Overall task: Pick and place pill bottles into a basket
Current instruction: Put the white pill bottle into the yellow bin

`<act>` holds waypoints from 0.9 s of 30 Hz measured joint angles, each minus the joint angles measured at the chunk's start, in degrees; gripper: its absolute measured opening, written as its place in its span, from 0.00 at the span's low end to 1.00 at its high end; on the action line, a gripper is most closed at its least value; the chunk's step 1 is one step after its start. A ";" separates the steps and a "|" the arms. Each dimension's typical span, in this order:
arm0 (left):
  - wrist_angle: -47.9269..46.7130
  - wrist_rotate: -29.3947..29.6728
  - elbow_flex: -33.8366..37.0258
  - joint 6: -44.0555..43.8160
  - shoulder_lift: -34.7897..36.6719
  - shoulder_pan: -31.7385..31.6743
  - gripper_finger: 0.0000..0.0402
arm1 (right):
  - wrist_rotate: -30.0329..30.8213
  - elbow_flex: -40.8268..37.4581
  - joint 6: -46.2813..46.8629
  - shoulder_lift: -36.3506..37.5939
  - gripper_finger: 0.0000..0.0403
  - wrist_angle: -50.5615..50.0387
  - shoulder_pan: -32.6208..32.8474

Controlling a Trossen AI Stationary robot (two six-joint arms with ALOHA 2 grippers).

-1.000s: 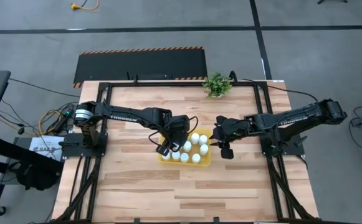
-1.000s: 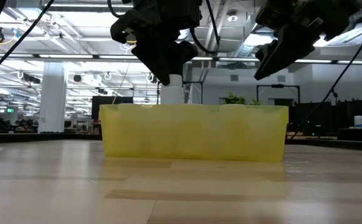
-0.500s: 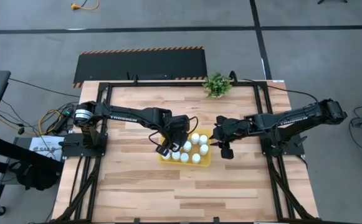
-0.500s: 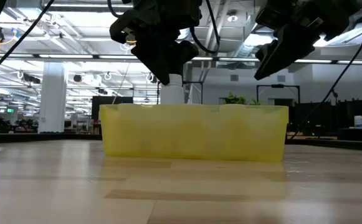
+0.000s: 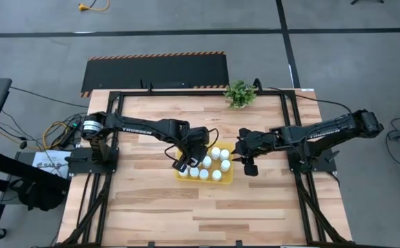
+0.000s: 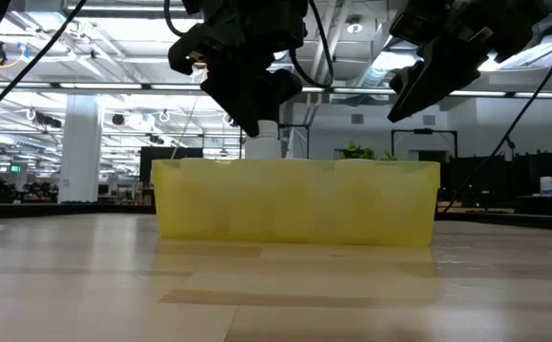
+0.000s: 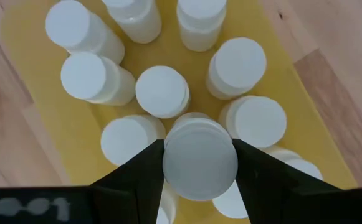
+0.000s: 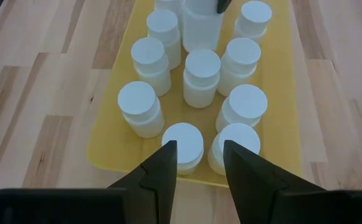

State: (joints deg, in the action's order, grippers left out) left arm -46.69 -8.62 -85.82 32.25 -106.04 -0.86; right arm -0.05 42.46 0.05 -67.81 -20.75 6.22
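The yellow tray [image 5: 228, 179] lies mid-table with several white pill bottles [image 8: 202, 76] standing upright in it. My left gripper [image 5: 185, 162] is over the tray's left end, shut on one white bottle [image 7: 199, 160], whose top also shows above the tray's wall in the low view [image 6: 263, 141]. My right gripper [image 5: 247, 164] is open and empty, raised just off the tray's right end; in its own wrist view [image 8: 199, 148] it looks along the tray. My left gripper pinches the bottle by its round cap [image 7: 199, 140], one finger [image 7: 144, 177] on each side, coming from above and pointing down. The bottle hangs upright among the standing bottles. Its lower part is behind the tray's wall [image 6: 295, 204]; whether it touches the floor, I cannot tell.
A small green potted plant [image 5: 240, 93] stands at the table's far edge, right of centre. A black mat [image 5: 155, 72] lies beyond the far edge. Bare wood lies in front of the tray and to its left.
My left gripper has sunk a little toward the tray with the bottle still in its fingers. My right gripper has kept still.
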 joint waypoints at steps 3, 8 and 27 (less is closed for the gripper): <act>0.58 -0.36 0.69 0.29 0.00 -0.36 0.41 | 0.02 0.00 0.00 -0.01 0.31 0.00 0.00; 0.59 -0.48 0.85 0.67 0.00 -0.89 0.41 | 0.09 0.00 0.00 -0.02 0.31 0.00 0.00; 1.40 -1.49 0.74 1.11 -0.85 -0.81 0.41 | 0.15 0.00 0.00 -0.01 0.31 -0.02 0.00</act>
State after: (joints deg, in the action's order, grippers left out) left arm -45.29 -10.10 -85.08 33.35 -106.89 -1.67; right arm 0.10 42.46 0.05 -67.82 -20.78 6.22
